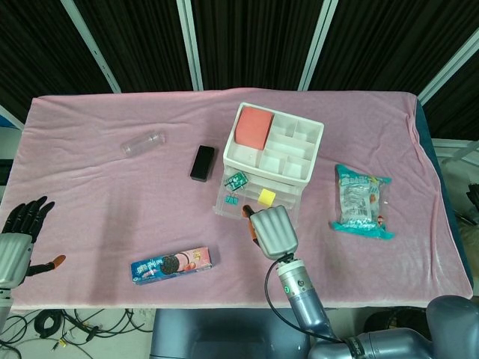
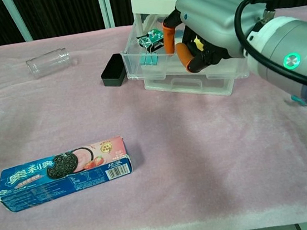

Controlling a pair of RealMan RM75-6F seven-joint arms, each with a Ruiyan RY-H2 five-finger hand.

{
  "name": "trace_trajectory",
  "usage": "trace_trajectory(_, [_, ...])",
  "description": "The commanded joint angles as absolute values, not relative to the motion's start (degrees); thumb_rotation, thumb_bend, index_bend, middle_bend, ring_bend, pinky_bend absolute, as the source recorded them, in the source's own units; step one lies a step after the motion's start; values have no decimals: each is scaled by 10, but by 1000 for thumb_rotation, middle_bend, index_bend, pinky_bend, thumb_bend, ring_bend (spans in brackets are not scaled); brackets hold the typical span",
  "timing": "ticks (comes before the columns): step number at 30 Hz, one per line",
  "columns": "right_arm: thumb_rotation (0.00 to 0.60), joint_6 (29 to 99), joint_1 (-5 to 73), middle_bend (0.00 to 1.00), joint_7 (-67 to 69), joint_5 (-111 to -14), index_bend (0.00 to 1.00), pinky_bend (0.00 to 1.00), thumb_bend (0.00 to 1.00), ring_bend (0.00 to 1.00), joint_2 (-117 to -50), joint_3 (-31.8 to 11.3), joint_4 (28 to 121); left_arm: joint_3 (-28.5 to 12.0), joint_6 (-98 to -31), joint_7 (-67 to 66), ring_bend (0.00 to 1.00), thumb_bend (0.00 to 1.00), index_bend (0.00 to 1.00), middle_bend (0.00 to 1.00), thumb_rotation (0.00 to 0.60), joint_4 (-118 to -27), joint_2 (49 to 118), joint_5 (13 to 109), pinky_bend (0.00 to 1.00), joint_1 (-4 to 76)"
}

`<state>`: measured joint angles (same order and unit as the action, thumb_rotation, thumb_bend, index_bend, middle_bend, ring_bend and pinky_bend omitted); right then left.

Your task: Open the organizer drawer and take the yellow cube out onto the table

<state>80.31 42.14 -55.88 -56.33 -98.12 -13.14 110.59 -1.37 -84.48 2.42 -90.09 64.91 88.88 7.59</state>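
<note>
Yellow cube (image 1: 266,197) lies in the pulled-out upper drawer (image 1: 251,202) of the white organizer (image 1: 272,146), beside green binder clips (image 1: 237,180). The right hand (image 1: 272,230) has its fingers (image 2: 184,57) curled over the drawer's front edge, gripping it. On top, the organizer's tray holds a pink block (image 1: 253,129) in its left compartment. The left hand (image 1: 18,238) rests at the table (image 1: 90,194) edge, fingers spread, holding nothing.
</note>
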Motion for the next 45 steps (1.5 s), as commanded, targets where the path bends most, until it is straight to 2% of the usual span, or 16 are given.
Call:
trace_trajectory(1, [600,804,422,825,-556,-566,438,854,601,913,-981,-134,1108,-14,-845,24,0,0,0,0,600,-901,649,889,0,76])
trace_trajectory(5, [600,804,425,825,-554,-573,323,854,513,914,-978,-136,1112,-15,-846,24,0,0,0,0,600,-901,649,888,0,76])
trace_trajectory(11, [600,806,433,825,-573,-573,270,854,403,913,-965,-149,1131,-16,-848,27,0,0,0,0,600,-899,649,888,0,75])
trace_trajectory(16, [600,812,446,825,-611,-539,216,854,293,914,-948,-177,1162,-16,-853,25,0,0,0,0,600,-896,651,893,0,75])
trace_trajectory(25, [600,843,483,829,-712,-389,215,856,270,917,-929,-237,1190,-22,-886,52,0,0,0,0,600,-882,663,915,0,72])
trace_trajectory(30, [600,859,501,844,-721,-296,224,860,267,929,-934,-275,1194,-22,-892,60,0,0,0,0,600,-872,668,919,0,71])
trace_trajectory(38, [600,874,529,869,-721,-222,244,869,141,945,-933,-308,1189,-23,-892,63,0,0,0,0,600,-869,669,917,0,72])
trace_trajectory(45, [600,879,555,870,-735,-181,280,869,125,945,-922,-321,1189,-23,-889,62,0,0,0,0,600,-870,669,915,0,72])
